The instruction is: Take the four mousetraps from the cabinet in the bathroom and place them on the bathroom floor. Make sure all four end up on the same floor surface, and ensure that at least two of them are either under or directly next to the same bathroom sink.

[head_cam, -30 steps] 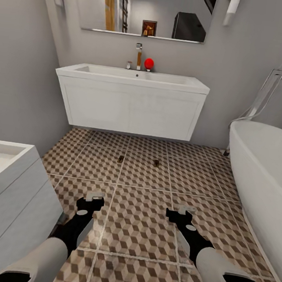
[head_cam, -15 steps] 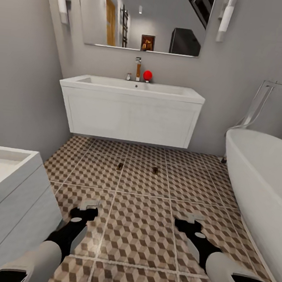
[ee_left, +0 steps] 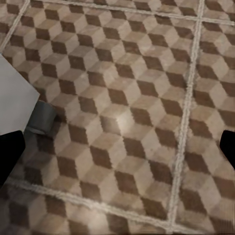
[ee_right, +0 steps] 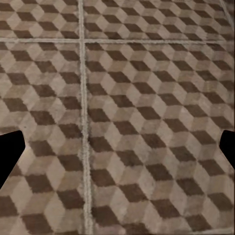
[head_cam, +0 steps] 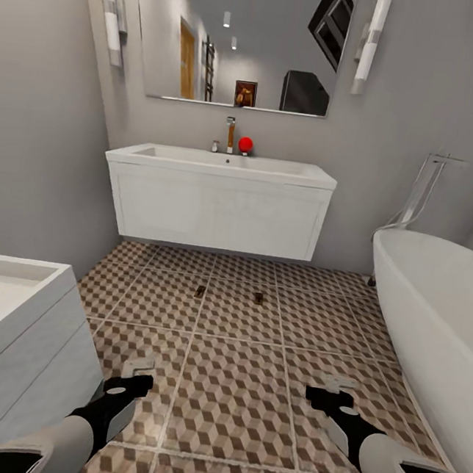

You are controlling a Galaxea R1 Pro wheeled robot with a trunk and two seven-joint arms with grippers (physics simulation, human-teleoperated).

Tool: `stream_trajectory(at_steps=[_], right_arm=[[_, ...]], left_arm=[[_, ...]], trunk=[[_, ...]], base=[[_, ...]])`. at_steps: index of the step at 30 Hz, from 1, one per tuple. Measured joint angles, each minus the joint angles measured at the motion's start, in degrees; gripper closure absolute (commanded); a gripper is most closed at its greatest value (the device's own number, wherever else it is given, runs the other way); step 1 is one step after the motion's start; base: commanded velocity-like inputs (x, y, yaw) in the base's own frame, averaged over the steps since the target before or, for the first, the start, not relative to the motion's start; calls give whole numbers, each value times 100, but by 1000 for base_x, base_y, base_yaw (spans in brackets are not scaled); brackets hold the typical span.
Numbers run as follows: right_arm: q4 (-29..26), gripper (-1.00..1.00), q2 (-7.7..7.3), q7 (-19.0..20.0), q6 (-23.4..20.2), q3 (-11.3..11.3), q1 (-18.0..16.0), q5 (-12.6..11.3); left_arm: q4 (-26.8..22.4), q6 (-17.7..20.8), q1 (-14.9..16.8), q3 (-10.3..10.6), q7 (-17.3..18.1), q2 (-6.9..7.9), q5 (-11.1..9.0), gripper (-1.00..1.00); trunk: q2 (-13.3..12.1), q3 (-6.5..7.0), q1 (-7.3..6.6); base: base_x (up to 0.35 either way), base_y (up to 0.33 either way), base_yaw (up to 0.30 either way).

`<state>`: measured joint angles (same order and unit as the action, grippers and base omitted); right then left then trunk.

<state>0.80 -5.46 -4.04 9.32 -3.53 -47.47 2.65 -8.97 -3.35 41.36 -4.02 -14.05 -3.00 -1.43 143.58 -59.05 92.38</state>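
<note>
Two mousetraps (head_cam: pixel 200 291) (head_cam: pixel 258 297) lie flat on the cube-patterned bathroom floor (head_cam: pixel 230 406), side by side just in front of the white vanity unit that carries the sink (head_cam: pixel 223 162). Both sit roughly one tile out from the unit's front. My left gripper (head_cam: pixel 136 376) and right gripper (head_cam: pixel 329 394) hover low over the tiles, well short of the traps, both open and empty. In the left wrist view my left gripper (ee_left: pixel 117 147) has bare tile between its spread fingers, and so does my right gripper (ee_right: pixel 117 147) in the right wrist view. The cabinet is in view.
A big white bathtub (head_cam: pixel 434 313) fills the right side. A second white boxy unit (head_cam: pixel 10 334) stands close at the lower left, its corner and a grey foot (ee_left: pixel 41 117) near my left gripper. A red object (head_cam: pixel 245 145) sits by the tap, under a mirror (head_cam: pixel 246 38).
The whole picture has shifted: the camera has drawn back and tilted up, so the sink looks smaller and more mirror shows. Both grippers now sit lower in the picture. The traps lie as before.
</note>
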Motion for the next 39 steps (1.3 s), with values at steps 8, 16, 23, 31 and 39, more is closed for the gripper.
stream_trajectory(at_steps=[8,16,23,31,39], right_arm=[[65,-100,-239,-6,21,-5,5,-8],[82,-100,-422,-7,20,-8,165,-18],[86,-100,-534,-8,13,-14,613,-19],[88,-100,-613,-8,15,-19,1453,-25],[93,-100,-586,-8,3,-15,1884,-30]], left_arm=[[397,-225,0,2,-4,184,-176,-100],[708,-278,-14,-2,6,290,-239,-100],[831,-264,-45,-2,24,360,-327,-100],[864,-247,-225,-6,60,431,-674,-100],[866,-247,-712,-2,77,457,-879,-100]], trunk=[[-11,178,-21],[-22,355,-41],[-31,510,-59],[-197,670,-157],[-518,814,-333]], base=[[0,0,0],[0,0,0],[0,0,0],[0,0,0],[0,0,0]])
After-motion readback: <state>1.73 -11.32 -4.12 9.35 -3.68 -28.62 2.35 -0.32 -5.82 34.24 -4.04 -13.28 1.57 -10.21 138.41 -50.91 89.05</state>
